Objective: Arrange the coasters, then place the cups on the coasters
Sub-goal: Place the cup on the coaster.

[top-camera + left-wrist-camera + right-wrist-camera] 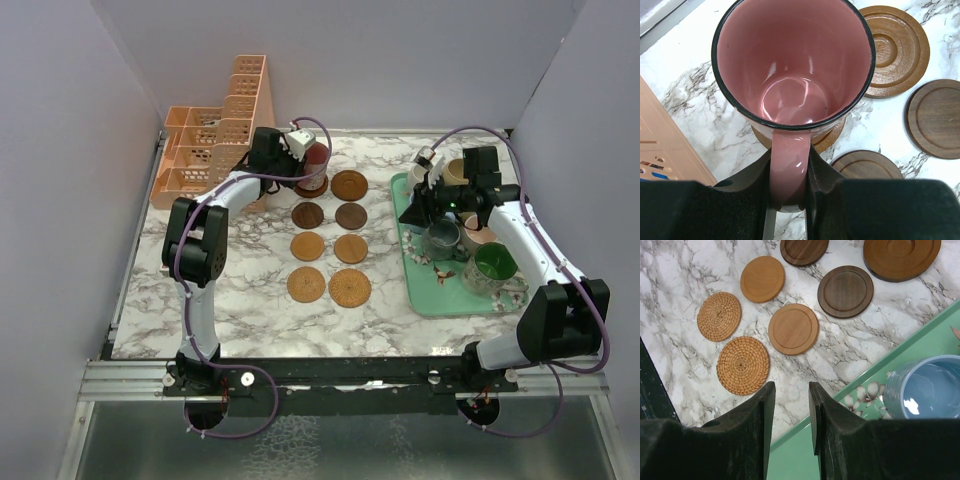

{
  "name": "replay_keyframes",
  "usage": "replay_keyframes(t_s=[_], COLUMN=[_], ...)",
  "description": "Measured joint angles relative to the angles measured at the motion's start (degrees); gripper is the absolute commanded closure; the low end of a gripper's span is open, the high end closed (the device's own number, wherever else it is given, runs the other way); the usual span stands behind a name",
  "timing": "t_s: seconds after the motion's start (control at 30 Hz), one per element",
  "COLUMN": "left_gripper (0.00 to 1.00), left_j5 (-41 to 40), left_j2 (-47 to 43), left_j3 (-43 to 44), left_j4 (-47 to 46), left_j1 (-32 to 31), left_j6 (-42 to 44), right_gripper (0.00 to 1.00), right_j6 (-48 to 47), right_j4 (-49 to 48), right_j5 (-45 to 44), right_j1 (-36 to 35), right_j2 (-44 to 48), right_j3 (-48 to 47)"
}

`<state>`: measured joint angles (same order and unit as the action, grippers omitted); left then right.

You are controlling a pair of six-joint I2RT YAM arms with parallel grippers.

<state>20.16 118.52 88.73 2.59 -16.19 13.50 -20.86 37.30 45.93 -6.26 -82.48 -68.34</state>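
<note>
A: White walls, a marbled tabletop, and a peach organiser in the far left corner. Where are the coasters?
B: Eight coasters lie mid-tabletop in two columns of four, none touching.
A: And the cups?
B: The pink cup stands upright over the far-left coaster. I can't tell whether it rests on it. The left jaws are clamped on its handle.
A: The others?
B: They're on the mint-green tray at the right. There's a green cup, a blue cup, and more partly hidden by the arm.
A: The right jaws?
B: Parted, with nothing between them, above the tray's left edge near the blue cup.
</note>
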Motion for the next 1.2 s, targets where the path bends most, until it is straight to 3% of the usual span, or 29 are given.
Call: replay_keyframes(t_s=[0.3,0.57,0.8,1.2], left_gripper=[0.97,0.78,0.70,0.67], left_j5=[0.22,0.22,0.24,0.31], left_j2=[0.02,0.00,0.00,0.00], left_j3=[0.00,-0.02,-0.09,-0.28], left_j4=[-0.02,-0.02,-0.52,-2.23], left_j1=[0.24,0.37,0.44,0.63], left_j6=[-0.09,-0.04,-0.02,0.66], right_gripper=[0.66,0.66,0.66,0.66], right_j6=[-0.26,-0.46,-0.48,-0.55], right_j4=[0.00,0.00,0.02,0.02], right_j5=[0.02,0.02,0.02,0.04], right_j1=[0.00,0.00,0.00,0.00], right_j2=[-0.02,-0.02,-0.02,-0.02], right_j3=[0.00,0.00,0.00,0.00])
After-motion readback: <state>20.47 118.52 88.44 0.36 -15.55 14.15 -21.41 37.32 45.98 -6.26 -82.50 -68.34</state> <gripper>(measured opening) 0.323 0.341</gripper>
